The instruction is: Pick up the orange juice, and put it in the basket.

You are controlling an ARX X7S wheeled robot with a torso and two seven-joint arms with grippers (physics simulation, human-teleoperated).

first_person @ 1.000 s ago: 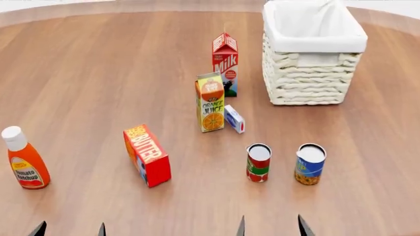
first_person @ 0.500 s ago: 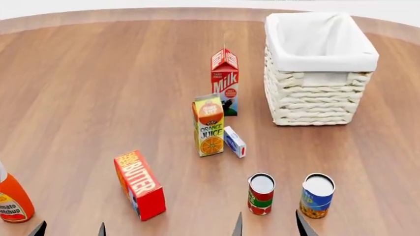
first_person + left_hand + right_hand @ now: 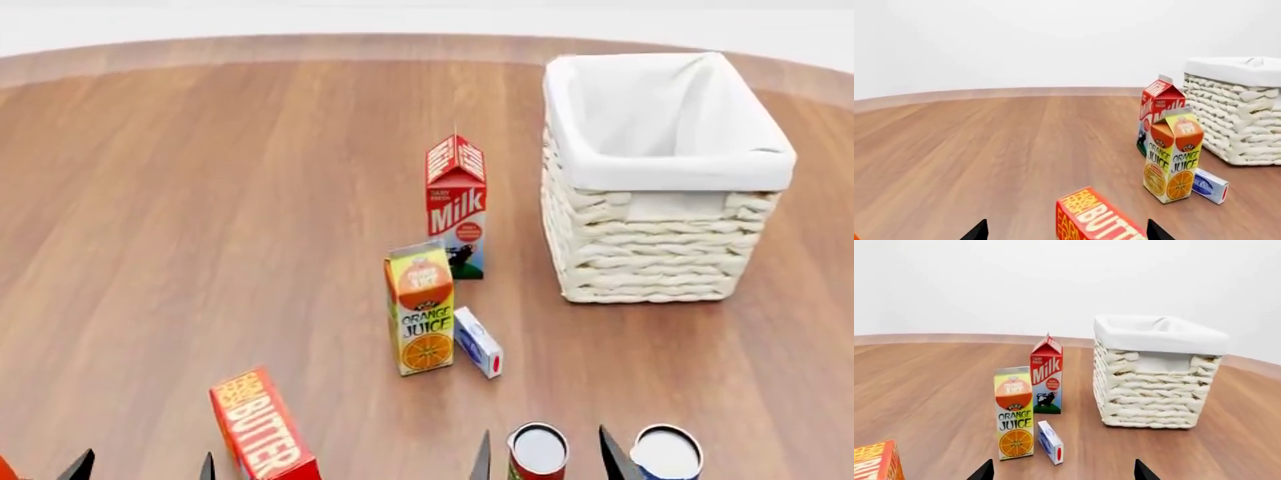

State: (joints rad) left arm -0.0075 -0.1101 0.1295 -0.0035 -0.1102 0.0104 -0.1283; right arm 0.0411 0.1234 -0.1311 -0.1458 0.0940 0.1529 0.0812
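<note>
The orange juice (image 3: 423,309) stands upright mid-table, a tall carton with an orange top and yellow-green body; it also shows as the orange juice (image 3: 1173,162) and the orange juice (image 3: 1015,413). The white wicker basket (image 3: 650,255) with its cloth liner stands to the right and further back, also seen as the basket (image 3: 1237,115) and the basket (image 3: 1147,385). My left gripper (image 3: 140,468) and right gripper (image 3: 547,460) show only dark fingertips at the near edge, both open and empty, well short of the juice.
A red-and-white milk carton (image 3: 457,205) stands just behind the juice. A small white-and-blue box (image 3: 478,342) lies at its right. A red butter box (image 3: 260,427) lies near the left gripper. Two cans (image 3: 538,452) (image 3: 665,453) stand by the right fingertips.
The head view has shifted: everything on the table has slid toward the near edge, the ketchup bottle almost out of sight at the left. The fingertips keep their places in the view.
</note>
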